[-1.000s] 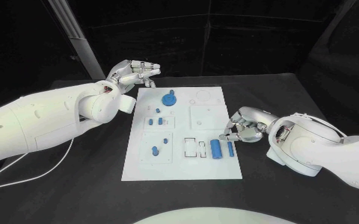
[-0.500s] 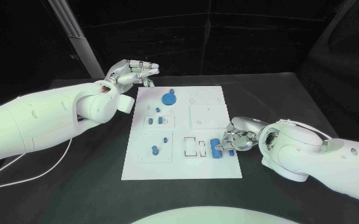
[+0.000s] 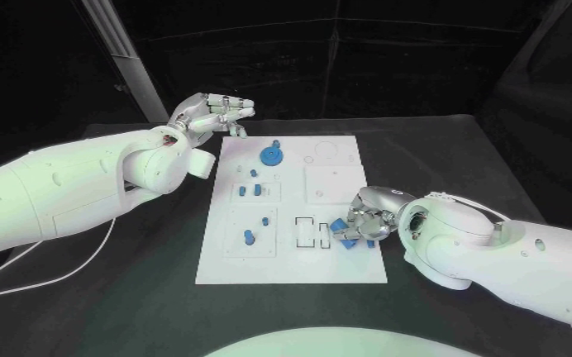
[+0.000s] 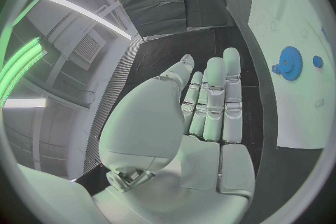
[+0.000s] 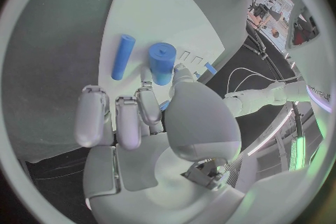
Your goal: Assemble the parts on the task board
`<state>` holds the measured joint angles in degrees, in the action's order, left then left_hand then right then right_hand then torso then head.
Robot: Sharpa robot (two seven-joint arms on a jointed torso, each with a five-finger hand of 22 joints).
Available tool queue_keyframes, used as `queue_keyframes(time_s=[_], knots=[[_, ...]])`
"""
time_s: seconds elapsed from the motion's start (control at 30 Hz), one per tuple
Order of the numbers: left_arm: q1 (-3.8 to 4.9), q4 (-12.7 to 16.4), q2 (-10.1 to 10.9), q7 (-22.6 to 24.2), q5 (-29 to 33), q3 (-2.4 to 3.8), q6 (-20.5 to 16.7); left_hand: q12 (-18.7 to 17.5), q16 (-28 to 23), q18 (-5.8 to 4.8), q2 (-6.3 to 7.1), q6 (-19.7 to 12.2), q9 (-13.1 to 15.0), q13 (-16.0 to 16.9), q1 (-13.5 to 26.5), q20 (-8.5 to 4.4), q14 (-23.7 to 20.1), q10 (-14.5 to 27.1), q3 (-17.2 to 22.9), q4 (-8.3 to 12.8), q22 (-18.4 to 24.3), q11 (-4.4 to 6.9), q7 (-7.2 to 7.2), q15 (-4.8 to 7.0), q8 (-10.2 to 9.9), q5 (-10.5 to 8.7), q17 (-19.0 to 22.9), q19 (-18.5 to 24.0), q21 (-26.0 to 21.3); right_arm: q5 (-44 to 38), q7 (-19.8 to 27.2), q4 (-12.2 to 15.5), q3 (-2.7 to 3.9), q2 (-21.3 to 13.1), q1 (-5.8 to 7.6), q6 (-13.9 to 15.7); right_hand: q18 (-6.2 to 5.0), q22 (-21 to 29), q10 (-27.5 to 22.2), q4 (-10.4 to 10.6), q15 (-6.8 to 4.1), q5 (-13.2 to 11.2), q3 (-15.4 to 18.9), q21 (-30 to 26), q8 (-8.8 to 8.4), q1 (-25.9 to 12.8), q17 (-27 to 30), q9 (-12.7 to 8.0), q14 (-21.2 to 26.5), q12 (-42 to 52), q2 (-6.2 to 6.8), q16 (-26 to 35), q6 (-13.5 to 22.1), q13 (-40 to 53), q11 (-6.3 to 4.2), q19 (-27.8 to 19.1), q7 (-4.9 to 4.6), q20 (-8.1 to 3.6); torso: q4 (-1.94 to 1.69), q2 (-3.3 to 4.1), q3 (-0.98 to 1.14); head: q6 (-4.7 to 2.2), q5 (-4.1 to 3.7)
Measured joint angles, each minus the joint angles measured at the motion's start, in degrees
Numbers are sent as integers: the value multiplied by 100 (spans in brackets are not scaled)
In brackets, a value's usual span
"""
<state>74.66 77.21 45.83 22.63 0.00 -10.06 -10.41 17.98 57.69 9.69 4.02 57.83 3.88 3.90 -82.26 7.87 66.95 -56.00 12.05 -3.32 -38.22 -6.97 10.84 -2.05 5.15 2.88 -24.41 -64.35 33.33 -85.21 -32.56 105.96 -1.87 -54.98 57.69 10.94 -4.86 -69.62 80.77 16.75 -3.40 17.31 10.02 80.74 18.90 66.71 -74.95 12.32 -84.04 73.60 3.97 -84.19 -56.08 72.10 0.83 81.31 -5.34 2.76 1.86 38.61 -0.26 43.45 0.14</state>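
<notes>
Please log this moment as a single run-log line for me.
right hand: grips thick blue plastic cylinder | slim blue rod: lying beside it on white task board | left hand: raised, holding nothing

No words to read

There are no letters, numbers, labels or brand names that can be read on the white task board [image 3: 292, 241], on the blue parts [image 3: 272, 156], or on the robot's hands. The board has only thin drawn outlines on it, like little boxes and circles, and these are shapes, not writing.
</notes>
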Motion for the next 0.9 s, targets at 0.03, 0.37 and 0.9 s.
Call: queue_keyframes(time_s=[0.03, 0.37, 0.9], knots=[[0, 0, 1, 0, 0, 0, 0, 0, 0, 0, 0, 0, 0, 0, 0, 0, 0, 0, 0, 0, 0, 0, 0, 0, 0, 0, 0, 0, 0, -25, -13, -9, 1, 22, 0, 0, 0, -8, 0, 0, 0, 0, 0, 21, -1, 0, 0, 0, 0, 10, 0, -20, 0, 15, 0, 12, 1, 13, 0, 0, 0, 1, 2], [0, 0, 5, 0, 0, -1, 0, 0, 0, 0, 0, 0, 0, 0, 0, 0, 0, 0, 0, 0, -1, 0, 0, 0, 0, 0, 0, 0, 0, -293, -138, -20, 16, 152, -13, -78, 0, -90, 52, -140, 0, 225, -92, 64, 153, 503, 1, 138, 0, 111, -166, -101, -19, 166, -53, 40, 19, -1, 3, 3, -4, 14, 6], [0, -5, 14, -4, 0, -1, 3, 0, 0, 0, 0, 0, 0, -5, 0, 0, 0, 0, 0, 0, 7, 0, 0, 0, 22, 0, 6, 0, 0, 29, -63, 342, -25, -104, -71, 674, 90, -253, 185, 6, -102, 925, -36, 131, 252, 521, 2, 299, -1, 144, -614, -158, -345, 302, -185, 132, 101, -93, -3, -7, -4, -11, -12]])
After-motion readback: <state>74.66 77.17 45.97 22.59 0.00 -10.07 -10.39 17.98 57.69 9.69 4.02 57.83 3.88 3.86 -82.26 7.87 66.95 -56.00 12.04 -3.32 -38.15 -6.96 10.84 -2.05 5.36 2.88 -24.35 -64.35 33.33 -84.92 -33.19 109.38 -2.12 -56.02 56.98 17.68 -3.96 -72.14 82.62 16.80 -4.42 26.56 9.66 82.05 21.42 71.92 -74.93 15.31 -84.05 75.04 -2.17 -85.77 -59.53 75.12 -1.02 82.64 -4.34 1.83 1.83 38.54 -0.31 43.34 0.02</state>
